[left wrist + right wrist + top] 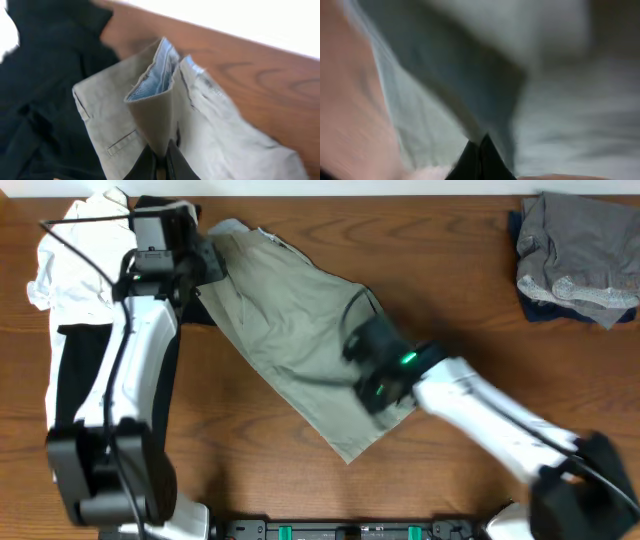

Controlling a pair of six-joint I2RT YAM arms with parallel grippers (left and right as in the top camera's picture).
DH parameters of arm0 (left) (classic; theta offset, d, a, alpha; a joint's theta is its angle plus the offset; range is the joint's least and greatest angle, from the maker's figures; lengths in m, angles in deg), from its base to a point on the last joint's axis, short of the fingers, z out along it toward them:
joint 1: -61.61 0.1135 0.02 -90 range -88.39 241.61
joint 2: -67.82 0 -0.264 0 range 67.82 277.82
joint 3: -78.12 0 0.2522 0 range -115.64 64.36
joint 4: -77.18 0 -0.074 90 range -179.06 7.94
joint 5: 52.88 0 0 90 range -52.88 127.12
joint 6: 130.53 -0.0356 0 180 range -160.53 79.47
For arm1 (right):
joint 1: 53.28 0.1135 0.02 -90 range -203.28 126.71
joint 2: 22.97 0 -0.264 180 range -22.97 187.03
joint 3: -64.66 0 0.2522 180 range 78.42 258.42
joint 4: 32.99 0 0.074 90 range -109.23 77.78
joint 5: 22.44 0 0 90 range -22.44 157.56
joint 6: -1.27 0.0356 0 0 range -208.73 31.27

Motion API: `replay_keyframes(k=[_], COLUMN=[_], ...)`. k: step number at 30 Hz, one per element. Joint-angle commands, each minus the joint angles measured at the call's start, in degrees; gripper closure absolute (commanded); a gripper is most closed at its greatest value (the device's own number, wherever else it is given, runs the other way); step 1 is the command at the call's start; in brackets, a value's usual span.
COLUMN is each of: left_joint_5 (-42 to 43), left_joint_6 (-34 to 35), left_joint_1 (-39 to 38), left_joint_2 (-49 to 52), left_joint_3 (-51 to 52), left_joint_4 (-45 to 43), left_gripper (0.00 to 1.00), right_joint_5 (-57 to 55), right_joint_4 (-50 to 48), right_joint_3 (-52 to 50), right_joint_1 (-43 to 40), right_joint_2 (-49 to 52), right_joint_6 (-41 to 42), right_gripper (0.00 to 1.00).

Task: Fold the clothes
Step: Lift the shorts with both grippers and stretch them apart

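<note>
Mid-fold: left pincer (160, 161) and right pincer (481, 156) both pinch the khaki trousers (290, 320); next I'd swing the hem away from the waistband.

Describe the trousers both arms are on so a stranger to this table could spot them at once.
Look at the middle of the wooden table, between the white garment at far left and the grey pile at far right. The khaki trousers lie diagonally there, the only beige item, pale striped lining showing at the waistband.
</note>
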Motion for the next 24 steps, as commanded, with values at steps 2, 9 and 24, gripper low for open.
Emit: replay_keyframes(k=[2, 9, 24], left_joint_5=[-0.31, -0.31, -0.28], left_joint_6=[0.26, 0.26, 0.26], left_joint_1=[0.13, 0.13, 0.13], left_joint_2=[-10.12, -20.39, -41.11], left_joint_3=[-0.74, -0.74, -0.74], left_joint_4=[-0.17, -0.17, -0.20], left_gripper=[0.94, 0.94, 0.95], right_joint_5=[-1.44, -1.42, -1.49], right_joint_4=[1.75, 6.67, 32.65], right_joint_3=[9.75, 24.00, 64.30], right_joint_1=[-10.64, -21.62, -30.14], right_joint_2=[-6.03, -7.37, -9.29], right_joint_6=[-3.87, -8.35, -10.62], right_gripper=[0.99, 0.99, 0.99])
